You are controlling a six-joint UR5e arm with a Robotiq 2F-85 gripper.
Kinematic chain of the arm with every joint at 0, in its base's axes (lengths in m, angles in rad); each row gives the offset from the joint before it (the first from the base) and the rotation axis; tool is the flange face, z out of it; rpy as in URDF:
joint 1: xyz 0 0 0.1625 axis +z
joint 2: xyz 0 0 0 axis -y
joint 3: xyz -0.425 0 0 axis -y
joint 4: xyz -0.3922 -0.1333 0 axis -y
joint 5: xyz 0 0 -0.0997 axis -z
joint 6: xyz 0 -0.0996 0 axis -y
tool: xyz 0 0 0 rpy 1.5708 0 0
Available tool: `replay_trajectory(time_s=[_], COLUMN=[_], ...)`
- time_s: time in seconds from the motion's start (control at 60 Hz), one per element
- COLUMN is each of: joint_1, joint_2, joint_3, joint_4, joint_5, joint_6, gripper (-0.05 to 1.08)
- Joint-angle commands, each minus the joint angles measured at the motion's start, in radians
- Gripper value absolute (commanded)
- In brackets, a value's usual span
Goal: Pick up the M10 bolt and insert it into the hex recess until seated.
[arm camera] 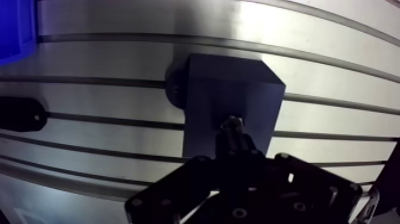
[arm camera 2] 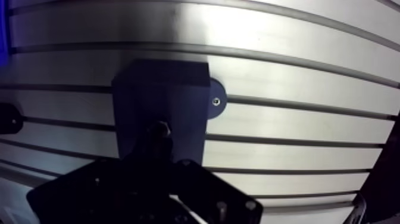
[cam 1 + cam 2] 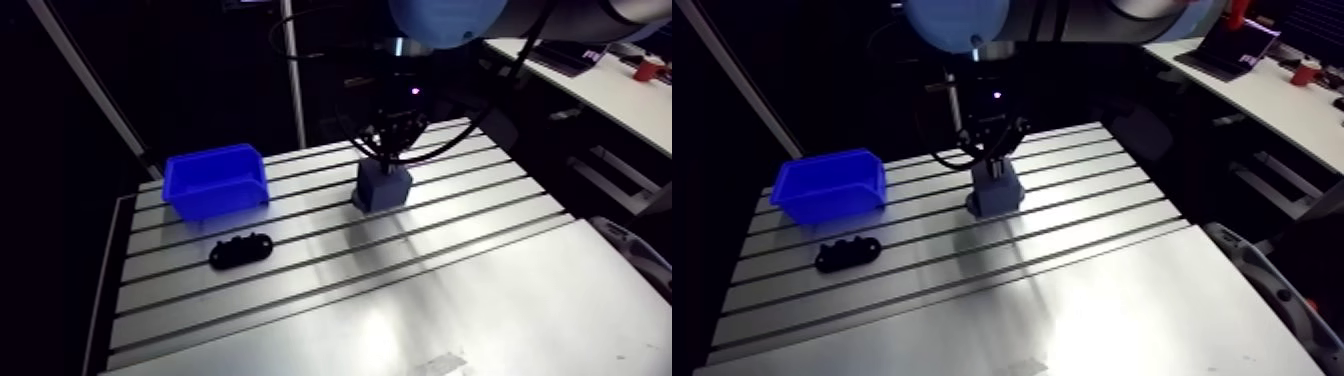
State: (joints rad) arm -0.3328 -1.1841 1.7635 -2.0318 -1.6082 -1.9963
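Wrist view, gripper clenching the bolt over the block, blue bin sitting well apart at block's nine o'clock.

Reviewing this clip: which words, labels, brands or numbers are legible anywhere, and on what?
None. No lettering shows on the blue bin, the dark block, the black part, the bolt or the pincer shut on it.
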Motion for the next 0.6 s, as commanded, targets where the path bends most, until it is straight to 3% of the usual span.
replay_trajectory(time_s=[0.017,0.6], joint_1=[0.0,0.0], joint_2=[0.001,0.002], joint_3=[0.001,0.001], joint_4=[0.0,0.0], joint_5=[0.0,0.001], joint_6=[-0.003,-0.005], gripper=[1.07,1.07])
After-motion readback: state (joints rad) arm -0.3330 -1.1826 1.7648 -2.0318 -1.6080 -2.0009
